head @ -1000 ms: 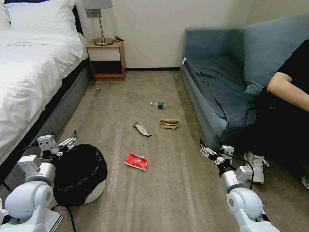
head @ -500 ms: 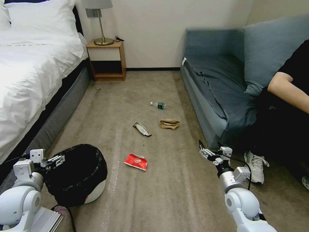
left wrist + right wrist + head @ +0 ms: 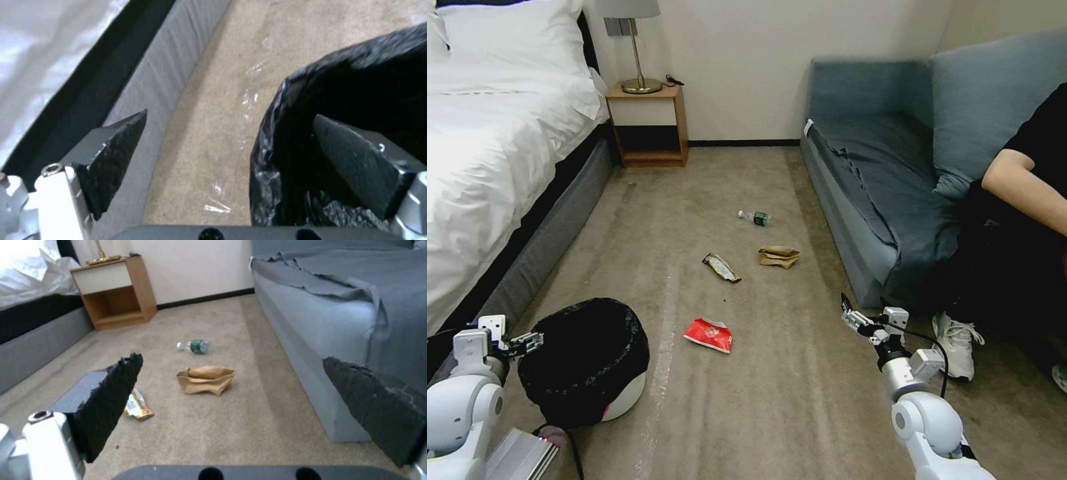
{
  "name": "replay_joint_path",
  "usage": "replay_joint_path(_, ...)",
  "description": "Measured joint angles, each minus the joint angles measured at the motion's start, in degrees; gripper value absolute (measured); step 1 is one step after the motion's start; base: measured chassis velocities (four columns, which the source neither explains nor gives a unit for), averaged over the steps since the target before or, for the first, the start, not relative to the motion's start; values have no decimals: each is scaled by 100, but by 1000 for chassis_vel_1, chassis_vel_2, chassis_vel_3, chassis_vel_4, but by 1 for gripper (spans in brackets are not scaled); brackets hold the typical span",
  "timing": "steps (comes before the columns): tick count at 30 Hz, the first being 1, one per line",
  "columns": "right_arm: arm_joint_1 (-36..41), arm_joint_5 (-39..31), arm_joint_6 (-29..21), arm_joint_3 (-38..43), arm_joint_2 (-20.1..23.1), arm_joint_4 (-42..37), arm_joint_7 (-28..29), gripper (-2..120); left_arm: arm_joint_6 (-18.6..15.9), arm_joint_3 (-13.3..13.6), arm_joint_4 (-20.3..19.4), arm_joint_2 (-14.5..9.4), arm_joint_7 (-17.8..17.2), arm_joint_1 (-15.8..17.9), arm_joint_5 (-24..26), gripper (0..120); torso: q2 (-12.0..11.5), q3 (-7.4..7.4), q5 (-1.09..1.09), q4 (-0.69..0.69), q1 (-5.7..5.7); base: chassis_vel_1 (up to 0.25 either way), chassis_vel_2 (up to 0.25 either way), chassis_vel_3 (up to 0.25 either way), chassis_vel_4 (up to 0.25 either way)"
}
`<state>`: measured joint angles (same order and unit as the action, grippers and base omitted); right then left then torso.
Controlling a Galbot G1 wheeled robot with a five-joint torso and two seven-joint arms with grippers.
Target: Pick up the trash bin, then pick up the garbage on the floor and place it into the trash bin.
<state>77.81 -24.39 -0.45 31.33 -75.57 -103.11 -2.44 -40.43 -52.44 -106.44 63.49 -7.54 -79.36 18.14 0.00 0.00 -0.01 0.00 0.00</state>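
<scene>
Head view: trash bin [image 3: 587, 360] on the carpet [image 3: 774, 413] near the bed base [image 3: 540, 247], black bag draped over the rim, white shell showing low at the front. Left gripper [image 3: 526, 343] level with the bin's rim on the bed side, jaws spread wide; from the left wrist view, one pad [image 3: 356, 163] over the bag-lined rim [image 3: 285, 140], the other pad [image 3: 113, 156] outside above bare carpet — straddling the wall, probably lined up to pinch the rim, nothing clamped yet. Right gripper [image 3: 854, 319] held above the floor by the sofa's corner, jaws wide and empty, apparently waiting for the litter. Garbage untouched ahead: red-and-white packet [image 3: 709, 334] nearest the bin, bar wrapper [image 3: 721, 267] and brown paper bag [image 3: 778, 256] farther on, small bottle [image 3: 755, 217] beyond those. Short-pile beige carpet, flat, streaked. Bed [image 3: 487, 147] to the left, blue sofa [image 3: 887, 173] to the right, wooden nightstand [image 3: 648, 123] with a lamp [image 3: 634, 47] against the far wall.
</scene>
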Motion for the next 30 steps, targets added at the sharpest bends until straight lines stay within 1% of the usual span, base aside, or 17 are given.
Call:
replay_joint_path(2,-29,74,15,-54,-28,21,0,100,47,52,190,39,2,113,-51,100,0,0,1,0,0,0,0,0,0)
replay_joint_path(3,-29,74,15,-54,-28,21,0,100,47,52,190,39,2,113,-51,100,0,0,1,0,0,0,0,0,0)
replay_joint_path(5,-57,112,32,-103,-50,59,-1,100,96,98,372,86,11,205,-66,100,0,0,1,0,0,0,0,0,0)
replay_joint_path(7,-66,121,42,-117,-53,79,0,100,130,108,429,103,28,220,-85,100,0,0,1,0,0,0,0,0,0)
replay_joint_path(9,-94,171,83,-140,-67,146,-2,100,321,137,580,176,200,223,-268,100,0,0,0,-1,0,0,0,0,0)
replay_joint_path(13,-146,196,95,-212,-121,179,1,100,403,181,687,284,302,217,-454,100,0,0,0,0,0,0,0,0,0)
replay_joint_path(18,-209,218,129,-316,-164,255,9,100,406,239,805,378,332,316,-580,98,0,0,1,0,0,0,0,0,0)
replay_joint_path(19,-235,227,165,-344,-168,326,9,100,385,267,855,419,337,374,-618,95,0,0,1,0,0,0,0,0,0)
replay_joint_path(20,-235,227,165,-344,-168,326,9,100,385,267,855,419,337,374,-618,95,0,0,1,0,0,0,0,0,0)
replay_joint_path(21,-249,228,188,-353,-167,369,8,100,371,280,881,437,339,400,-635,91,0,0,1,-1,0,0,0,0,0)
replay_joint_path(22,-270,228,217,-366,-158,423,1,100,357,292,923,458,343,428,-665,86,0,0,1,0,0,0,0,0,0)
replay_joint_path(23,-270,228,217,-366,-158,423,1,100,357,292,923,458,343,428,-665,86,0,0,1,0,0,0,0,0,0)
replay_joint_path(25,-313,209,239,-388,-130,478,-4,100,349,294,988,481,386,451,-713,77,0,0,2,0,0,0,0,0,0)
replay_joint_path(26,-349,167,255,-399,-112,500,-20,100,349,293,1025,489,411,457,-753,70,0,0,1,0,0,0,0,0,0)
replay_joint_path(27,-349,167,255,-399,-112,500,-20,100,349,293,1025,489,411,457,-753,70,0,0,1,0,0,0,0,0,0)
replay_joint_path(29,-431,25,353,-430,-105,532,-56,100,361,284,1068,507,437,468,-778,58,0,0,2,0,0,0,0,0,0)
replay_joint_path(30,-431,25,353,-430,-105,532,-56,100,361,284,1068,507,437,468,-778,58,0,0,2,0,0,0,0,0,0)
